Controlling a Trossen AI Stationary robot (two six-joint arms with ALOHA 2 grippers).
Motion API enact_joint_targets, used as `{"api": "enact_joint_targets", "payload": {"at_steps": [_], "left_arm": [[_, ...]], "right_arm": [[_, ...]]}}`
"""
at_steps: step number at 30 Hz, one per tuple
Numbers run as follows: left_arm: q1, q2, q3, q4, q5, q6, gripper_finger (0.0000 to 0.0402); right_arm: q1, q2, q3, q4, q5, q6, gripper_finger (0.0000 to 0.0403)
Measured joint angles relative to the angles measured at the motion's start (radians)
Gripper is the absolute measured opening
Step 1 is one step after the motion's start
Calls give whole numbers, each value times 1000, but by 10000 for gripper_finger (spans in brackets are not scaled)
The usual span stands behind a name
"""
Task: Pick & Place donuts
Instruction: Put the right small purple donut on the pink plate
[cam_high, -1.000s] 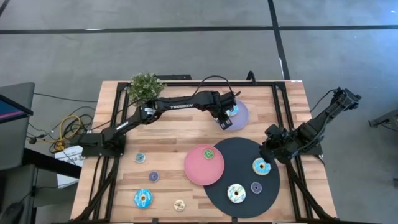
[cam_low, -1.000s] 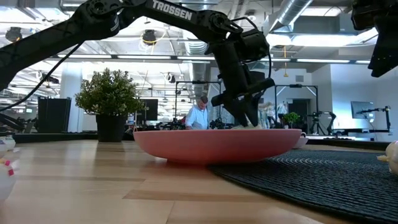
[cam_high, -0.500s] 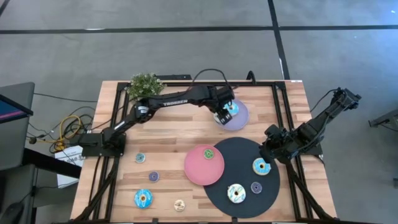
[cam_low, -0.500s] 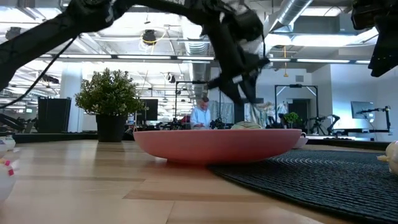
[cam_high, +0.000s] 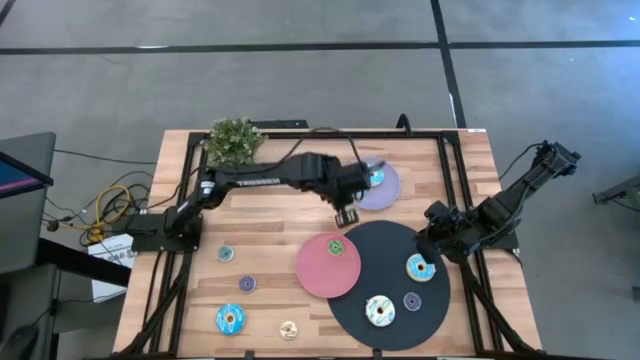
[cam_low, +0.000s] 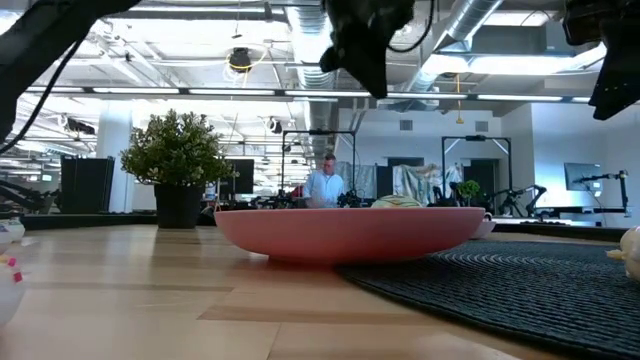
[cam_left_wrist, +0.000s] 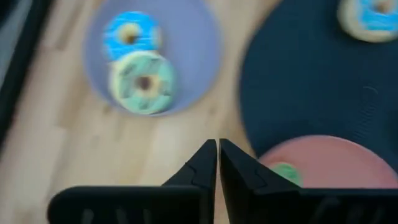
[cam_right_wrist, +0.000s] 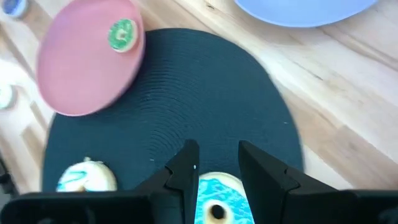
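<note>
My left gripper (cam_high: 345, 213) (cam_left_wrist: 217, 158) is shut and holds nothing. It hangs high over bare wood between the lilac plate (cam_high: 388, 190) and the pink plate (cam_high: 322, 272). A blue donut (cam_left_wrist: 130, 34) and a pale green donut (cam_left_wrist: 143, 81) lie flat on the lilac plate. A small green donut (cam_high: 336, 246) lies on the pink plate. My right gripper (cam_high: 434, 243) (cam_right_wrist: 217, 167) is open above a blue-iced donut (cam_right_wrist: 214, 205) on the black disc (cam_high: 375, 245), touching nothing. Two more donuts (cam_high: 379, 310) lie on the disc. Several donuts (cam_high: 230, 319) lie on the wood near the left.
A potted plant (cam_high: 233, 138) stands at the far left corner. Black frame rails (cam_high: 452, 180) run along the table's sides. A person (cam_low: 322, 185) shows far off in the room behind. Bare wood lies between the plates and the loose donuts on the left.
My left gripper has risen from the lilac plate and drawn back toward the near edge and slightly left, ending over bare wood beside the pink plate. In the low view it has climbed almost out of the picture's top. The right arm has kept still.
</note>
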Motion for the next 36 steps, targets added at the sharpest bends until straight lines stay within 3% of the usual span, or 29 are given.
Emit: {"api": "enact_joint_targets", "payload": {"at_steps": [6, 10, 13, 16, 20, 25, 28, 31, 36], "left_arm": [[-98, -2, -5, 12, 75, 31, 1], [-135, -11, -61, 40, 97, 41, 0], [-157, -35, -127, 79, 101, 54, 0], [-176, -99, -255, 135, 103, 56, 0], [-198, -271, -560, 360, 108, 7, 0], [-232, -558, -1006, 659, 116, -101, 0], [-262, -736, -1238, 803, 139, -176, 0], [-304, -910, -1425, 902, 142, -245, 0], [-370, -1166, -1622, 978, 106, -330, 0]], "right_arm": [[0, 0, 0, 95, 53, 0, 102], [-2, 6, 0, 181, 176, 0, 102], [-14, 34, 0, 290, 286, 1, 102], [-50, 91, 14, 446, 302, -80, 102], [-109, 225, 106, 539, 227, -179, 95], [-164, 424, 307, 387, 32, -105, 77], [-166, 552, 440, 192, -107, 10, 75], [-122, 661, 528, 21, -165, 154, 83], [-1, 770, 554, -33, -245, 434, 119]]}}
